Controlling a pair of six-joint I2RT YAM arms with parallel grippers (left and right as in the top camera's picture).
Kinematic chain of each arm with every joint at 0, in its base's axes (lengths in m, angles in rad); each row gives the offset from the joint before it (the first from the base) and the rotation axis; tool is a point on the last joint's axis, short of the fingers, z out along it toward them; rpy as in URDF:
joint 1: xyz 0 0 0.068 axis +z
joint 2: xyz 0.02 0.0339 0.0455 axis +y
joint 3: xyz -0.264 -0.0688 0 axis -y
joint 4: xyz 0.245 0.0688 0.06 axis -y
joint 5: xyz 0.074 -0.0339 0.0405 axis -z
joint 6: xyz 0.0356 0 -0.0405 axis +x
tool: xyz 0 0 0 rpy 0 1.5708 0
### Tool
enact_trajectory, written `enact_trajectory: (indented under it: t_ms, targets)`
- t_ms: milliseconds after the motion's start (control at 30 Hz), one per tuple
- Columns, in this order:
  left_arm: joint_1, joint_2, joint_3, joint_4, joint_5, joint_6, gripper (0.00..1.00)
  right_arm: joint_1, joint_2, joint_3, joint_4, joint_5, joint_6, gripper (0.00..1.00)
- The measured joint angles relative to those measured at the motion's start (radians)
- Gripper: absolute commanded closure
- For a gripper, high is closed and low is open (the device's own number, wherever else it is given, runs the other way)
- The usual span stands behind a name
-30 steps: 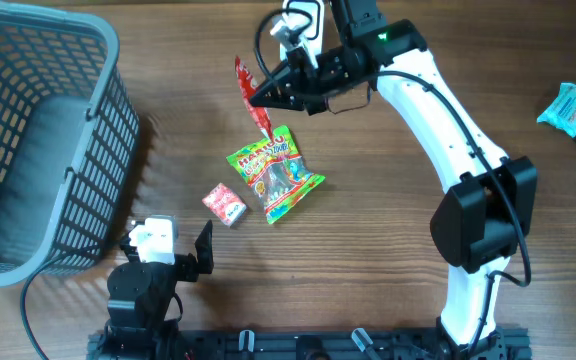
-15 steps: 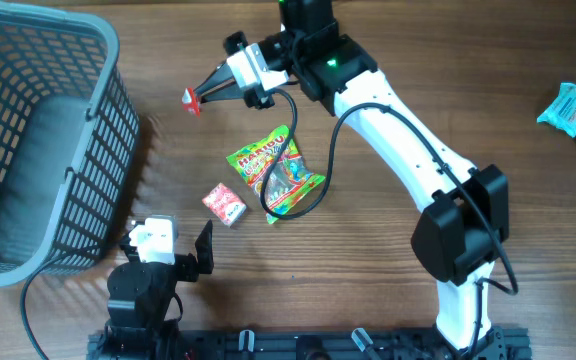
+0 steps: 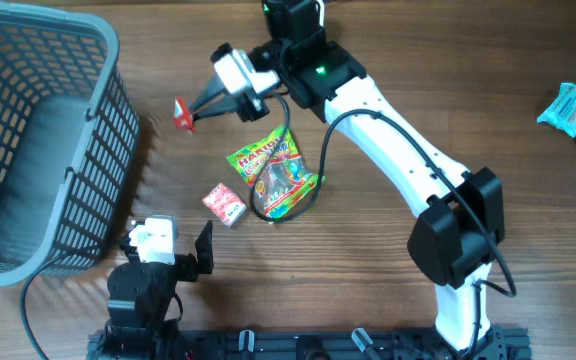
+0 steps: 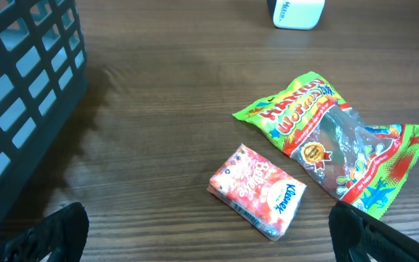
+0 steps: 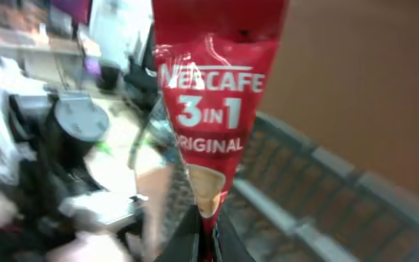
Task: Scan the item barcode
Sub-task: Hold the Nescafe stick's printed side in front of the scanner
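Note:
A red Nescafe 3-in-1 sachet (image 5: 213,109) stands upright in the right wrist view, its lower end pinched between the jaws of my right gripper (image 5: 208,236). From overhead the sachet (image 3: 182,113) hangs above the table, just right of the basket's wall. My right gripper (image 3: 198,104) is shut on it and points left. No barcode shows on the side facing the camera. My left gripper (image 4: 209,240) rests low at the near table edge, open wide and holding nothing. One dark finger (image 4: 60,231) shows at each lower corner of its view.
A grey plastic basket (image 3: 38,60) fills the left side. A green Haribo worms bag (image 3: 273,172) and a pink Kleenex pack (image 3: 224,204) lie mid-table. A teal packet (image 3: 571,107) sits far right. A white box-like object (image 4: 295,12) stands at the far edge.
The right arm swung left from above the candy bag toward the basket, carrying the sachet, which now shows end-on from overhead. The left arm stayed put.

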Motion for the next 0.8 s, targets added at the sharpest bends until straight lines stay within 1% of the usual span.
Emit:
enact_trajectory:
  t_ms: [33, 67, 100, 200, 300, 367, 433, 567, 633, 667, 800]
  targets:
    - [0.000, 0.000, 0.000, 0.000, 0.000, 0.000, 0.00, -0.010, 0.000, 0.001, -0.071, 0.000, 0.046, 0.95]
    - [0.000, 0.000, 0.000, -0.001, 0.000, 0.000, 0.00, -0.029, 0.000, 0.001, -0.178, 0.005, 0.098, 0.96]
    - [0.000, 0.000, 0.000, 0.000, 0.000, 0.000, 0.00, -0.042, 0.000, 0.002, -0.236, 0.013, 0.130, 0.96]
    - [0.000, 0.000, 0.000, 0.000, 0.000, 0.000, 0.00, -0.126, 0.000, 0.005, -0.484, 0.105, 0.262, 0.96]
    - [0.000, 0.000, 0.000, 0.000, 0.000, 0.000, 0.00, -0.206, 0.000, 0.003, -0.593, 0.262, 0.387, 0.96]
    - [0.000, 0.000, 0.000, 0.000, 0.000, 0.000, 0.00, -0.243, 0.000, 0.003, -0.608, 0.437, 0.512, 0.96]
    - [0.000, 0.000, 0.000, 0.000, 0.000, 0.000, 0.00, -0.249, 0.000, 0.003, -0.630, 0.659, 0.652, 0.96]
    - [0.000, 0.000, 0.000, 0.000, 0.000, 0.000, 0.00, -0.215, 0.000, -0.008, -0.650, 1.052, 0.836, 0.95]
    - [0.000, 0.000, 0.000, 0.000, 0.000, 0.000, 0.00, -0.199, 0.008, -0.011, -0.626, 1.159, 0.919, 0.95]
    - [0.000, 0.000, 0.000, 0.000, 0.000, 0.000, 0.00, -0.193, 0.016, -0.011, -0.597, 1.208, 0.939, 0.95]
    - [0.000, 0.000, 0.000, 0.000, 0.000, 0.000, 0.00, -0.198, 0.060, -0.012, -0.456, 1.272, 1.061, 0.95]
